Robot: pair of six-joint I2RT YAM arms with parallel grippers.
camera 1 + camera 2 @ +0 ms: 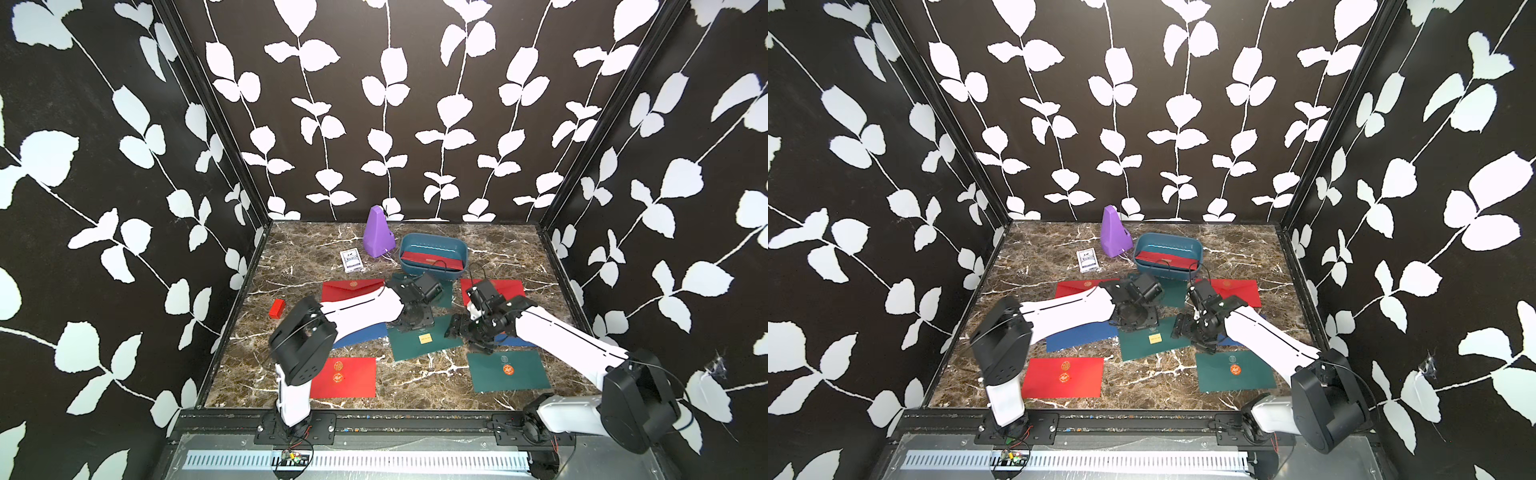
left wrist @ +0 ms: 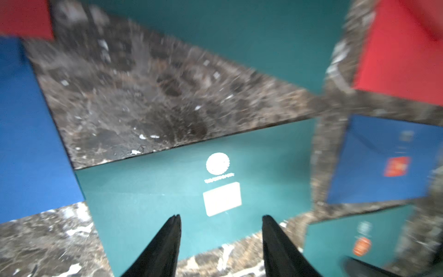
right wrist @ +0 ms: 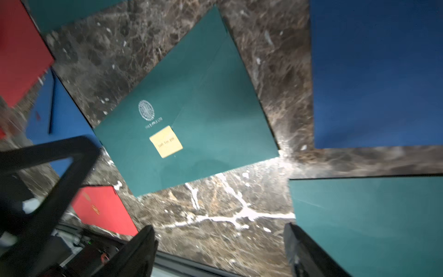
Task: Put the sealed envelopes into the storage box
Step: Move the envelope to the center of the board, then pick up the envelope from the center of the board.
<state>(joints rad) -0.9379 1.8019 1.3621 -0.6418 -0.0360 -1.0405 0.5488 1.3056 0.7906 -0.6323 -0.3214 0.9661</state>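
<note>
The teal storage box [image 1: 456,246] stands at the back with one red envelope [image 1: 432,258] lying in it. Several sealed envelopes lie flat on the marble. A dark green envelope with a yellow sticker [image 1: 424,338] [image 3: 191,103] is in the middle. My left gripper [image 1: 409,323] [image 2: 220,219] points down over its far edge, open and holding nothing. My right gripper [image 1: 455,328] [image 3: 219,229] hovers just right of that envelope, open and empty, above bare marble. Others in both top views: red [image 1: 353,288], red [image 1: 494,286], red [image 1: 345,376], green, green [image 1: 509,370], blue [image 1: 361,332], blue.
A purple pyramid-shaped object [image 1: 377,232] stands left of the box. A white card pack [image 1: 351,261] lies beside it and a small red block [image 1: 277,308] sits at the left edge. Patterned walls close in three sides.
</note>
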